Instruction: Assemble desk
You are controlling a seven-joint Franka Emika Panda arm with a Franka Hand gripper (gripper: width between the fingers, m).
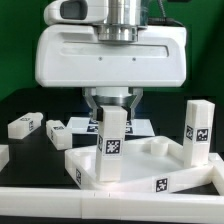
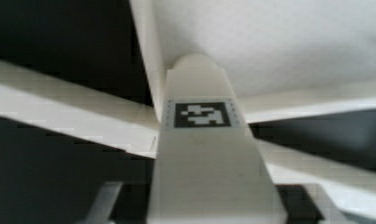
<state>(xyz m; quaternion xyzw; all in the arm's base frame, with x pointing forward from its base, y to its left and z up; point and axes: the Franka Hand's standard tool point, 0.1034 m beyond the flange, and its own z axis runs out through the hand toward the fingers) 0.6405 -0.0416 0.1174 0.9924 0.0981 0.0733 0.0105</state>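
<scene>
The large white plastic rectangular tabletop slab (image 1: 130,186) with a raised rim lies flat on the black bench (image 1: 35,145), toward the front of the exterior view. Over its left part in that view stands a white square-section tagged leg (image 1: 113,150), upright, its top clamped in the claw (image 1: 113,103), whose jaws are narrowed onto it. Its foot already meets the slab. A second upright leg (image 1: 197,128) stands at the slab's right end, and two loose white legs (image 1: 22,126) lie apart on the bench. The step looks like screwing in the held leg. Keep it plumb in its corner socket, and twist it to screw it in.
</scene>
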